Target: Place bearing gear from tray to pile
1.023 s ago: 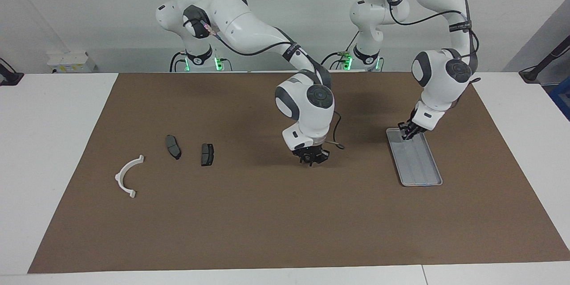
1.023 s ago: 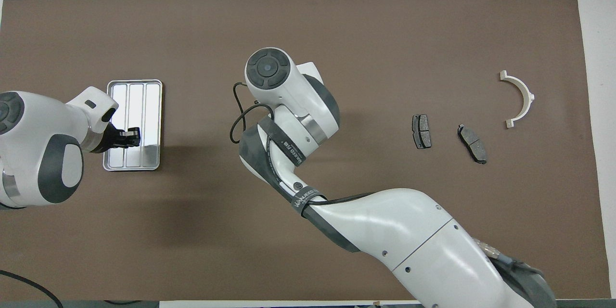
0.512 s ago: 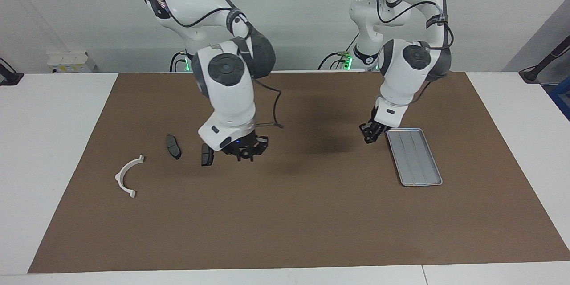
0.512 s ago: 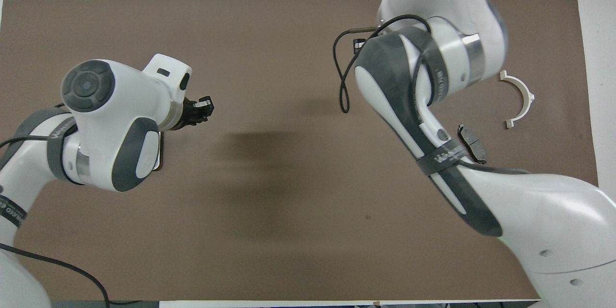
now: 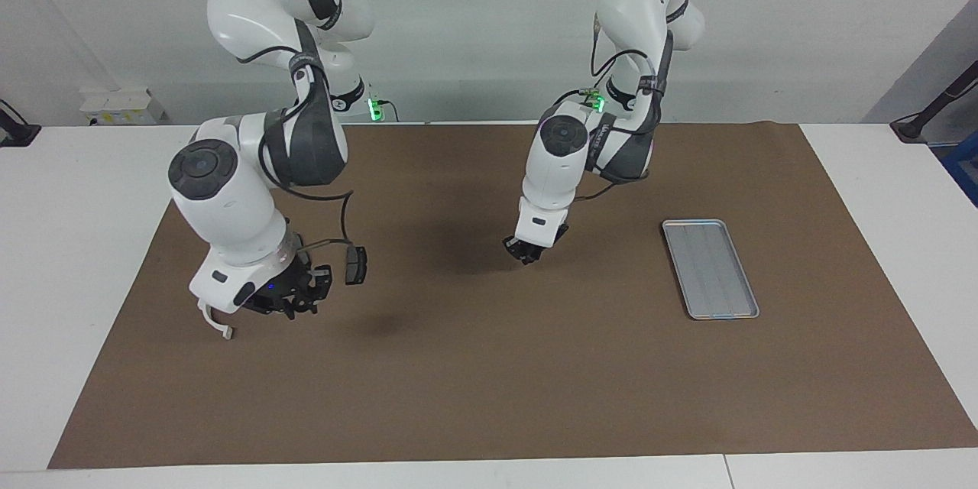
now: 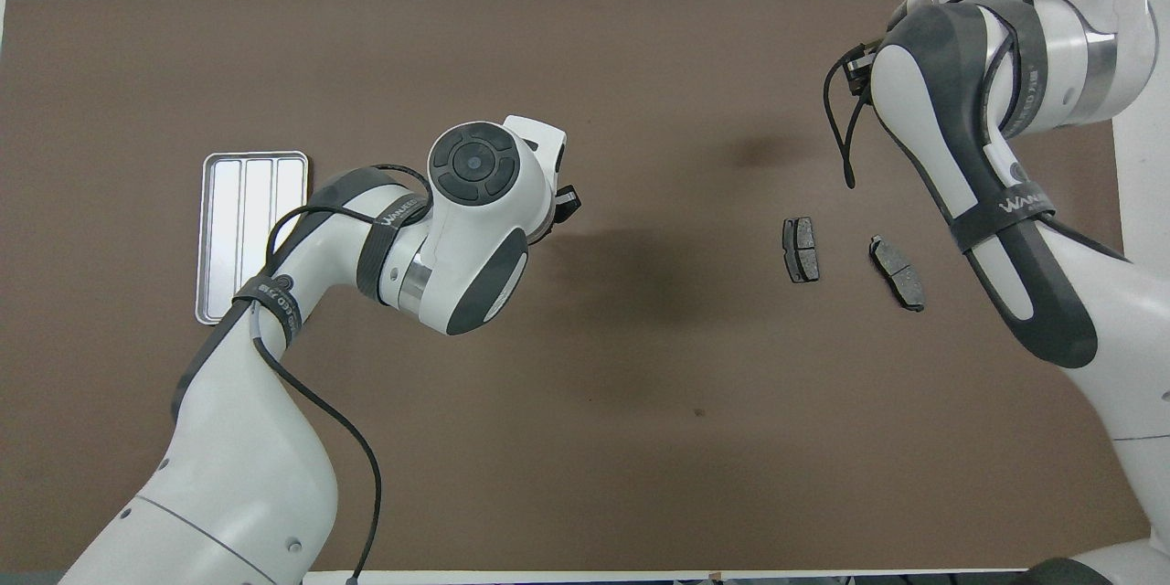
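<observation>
Hovering over the middle of the brown surface [image 5: 489, 382], the left claw [image 5: 527, 252] is well apart from the tray [image 5: 710, 267], which lies toward the left arm's end. Clenched or released, I cannot tell. The right claw [image 5: 294, 298] hangs high over the table, well apart from the white bracket [image 5: 221, 330], and its state is equally unclear to me. Overhead I see both brake pads [image 6: 801, 249] but no bracket. Facing, I see one pad and the bracket's tip.

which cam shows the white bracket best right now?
Facing view, and only barely: just one end of the white bracket pokes out below the right arm's wrist, at the right arm's end of the table. In the overhead view the right arm covers it completely.
</observation>
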Available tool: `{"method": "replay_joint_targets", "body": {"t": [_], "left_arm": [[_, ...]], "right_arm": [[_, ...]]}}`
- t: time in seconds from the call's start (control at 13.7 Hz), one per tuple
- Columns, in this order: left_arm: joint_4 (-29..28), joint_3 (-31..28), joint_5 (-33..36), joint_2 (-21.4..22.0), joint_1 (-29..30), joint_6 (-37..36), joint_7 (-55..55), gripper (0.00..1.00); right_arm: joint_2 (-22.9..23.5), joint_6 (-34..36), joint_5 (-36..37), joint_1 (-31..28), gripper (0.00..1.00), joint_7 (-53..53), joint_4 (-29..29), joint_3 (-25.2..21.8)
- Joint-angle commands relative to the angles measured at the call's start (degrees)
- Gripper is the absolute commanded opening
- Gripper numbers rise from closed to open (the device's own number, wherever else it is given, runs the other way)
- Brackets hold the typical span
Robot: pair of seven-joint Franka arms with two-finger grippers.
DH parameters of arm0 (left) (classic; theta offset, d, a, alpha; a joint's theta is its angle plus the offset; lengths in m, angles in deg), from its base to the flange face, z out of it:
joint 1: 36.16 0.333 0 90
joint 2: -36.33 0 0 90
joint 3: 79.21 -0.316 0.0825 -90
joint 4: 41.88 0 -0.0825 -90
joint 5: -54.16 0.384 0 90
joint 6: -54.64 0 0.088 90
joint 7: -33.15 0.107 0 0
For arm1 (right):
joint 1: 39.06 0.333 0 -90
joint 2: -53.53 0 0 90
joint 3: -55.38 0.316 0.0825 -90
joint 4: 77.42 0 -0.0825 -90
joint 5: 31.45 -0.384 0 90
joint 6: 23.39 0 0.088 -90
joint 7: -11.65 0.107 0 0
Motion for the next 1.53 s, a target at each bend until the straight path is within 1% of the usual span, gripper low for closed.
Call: {"method": "replay_joint_targets", "body": {"t": [0.0, 0.07, 0.15, 0.44, 0.51, 0.58, 0.73, 0.88, 0.95, 1.02, 1.1, 1.17, 1.24, 1.32, 1.46], "left_arm": [[1.0, -1.1, 1.1, -1.3, -0.2, 0.3, -0.7, 0.01], [0.4, -1.1, 1.1, -1.3, -0.2, 0.3, -0.8, 0.01], [0.2, -1.1, 1.2, -1.3, -0.2, 0.5, -0.8, 0.02], [-2.9, -1.1, 1.2, -1.3, -0.6, 4.1, -1.5, 0.06], [-2.9, -1.1, 1.2, -1.3, -0.6, 4.1, -1.5, 0.08], [-2.9, -1.1, 1.2, -1.3, -0.6, 4.0, -1.5, 0.14], [-1.7, -1.1, 2.0, -1.3, -0.6, 2.4, -1.4, 1.0], [-1.0, -1.1, 3.5, 0.0, 0.5, 0.9, -1.3, 1.0], [-1.0, -1.1, 3.6, 2.7, 2.4, -1.7, -1.0, 1.0], [-1.1, -1.1, 3.6, 5.1, 3.6, -4.1, -0.6, 1.0], [-1.7, -1.1, 3.6, 8.8, 5.7, -6.9, 0.0, 1.0], [-1.8, -1.1, 3.6, 12.1, 8.2, -10.7, 2.7, 1.0], [-1.8, -1.1, 3.6, 15.4, 11.5, -15.2, 8.6, 1.0], [-1.7, -0.9, 3.5, 18.1, 15.1, -19.0, 15.3, 1.0], [-1.8, -1.1, 3.2, 23.0, 19.2, -26.2, 24.3, 1.0]], "right_arm": [[-0.8, -11.4, 1.0, -2.9, 0.0, -3.9, 9.7, 1.0], [-0.2, -14.0, 1.0, -3.5, 0.0, -4.0, 11.1, 1.0], [1.1, -15.5, 1.1, -3.7, 0.0, -4.0, 11.3, 0.9], [4.1, -19.9, 2.8, -3.7, 0.0, -3.9, 11.9, 0.9], [4.2, -21.3, 2.9, -3.6, 0.0, -3.9, 13.0, 1.0], [4.2, -22.6, 3.0, -3.7, 0.0, -3.9, 13.9, 1.0], [4.3, -23.7, 3.0, -3.8, 0.0, -4.0, 15.0, 0.9], [4.3, -23.6, 3.0, -3.8, 0.0, -4.0, 15.2, 0.9], [4.3, -23.6, 3.0, -3.8, 0.0, -3.9, 15.2, 0.9], [4.3, -23.5, 3.0, -3.8, 0.22, -3.9, 15.2, 0.9], [4.2, -23.0, 3.0, -3.7, 0.92, -3.3, 15.0, 0.9], [3.8, -22.5, 2.9, -3.4, 1.0, -2.1, 15.0, 0.9], [3.3, -21.4, 2.9, -2.7, 1.0, 0.4, 14.9, 0.8], [2.1, -18.3, 3.0, -1.9, 1.0, 3.3, 14.4, 0.9], [-1.3, -12.8, 2.9, 2.0, 1.0, 10.6, 14.2, 0.7]]}}
